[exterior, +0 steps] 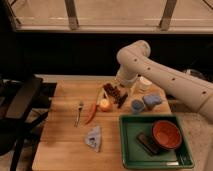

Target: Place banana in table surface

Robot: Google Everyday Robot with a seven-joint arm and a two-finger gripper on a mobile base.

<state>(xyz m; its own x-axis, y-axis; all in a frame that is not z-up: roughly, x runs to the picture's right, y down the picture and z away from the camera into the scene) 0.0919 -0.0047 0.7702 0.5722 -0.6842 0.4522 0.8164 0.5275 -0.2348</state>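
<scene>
A slim pale yellow banana (pixel 100 94) lies on the light-brown wooden table surface (pixel 60 145), just behind a round yellow-orange fruit (pixel 104 104). My pale gripper (pixel 115 95) hangs high over the table, to the right of the banana. It is open and holds nothing that I can see. The white arm (pixel 150 67) reaches in from the right. An orange-red carrot (pixel 92 113) lies in front of the banana.
A fork (pixel 79 112) lies left of the carrot, with a blue-grey cloth (pixel 93 137) nearer the front. At the front right, a green tray (pixel 127 150) holds a red bowl (pixel 166 134) and a dark block (pixel 146 142). Blue cups (pixel 136 105) stand behind the tray. A black chair (pixel 20 105) stands at the left.
</scene>
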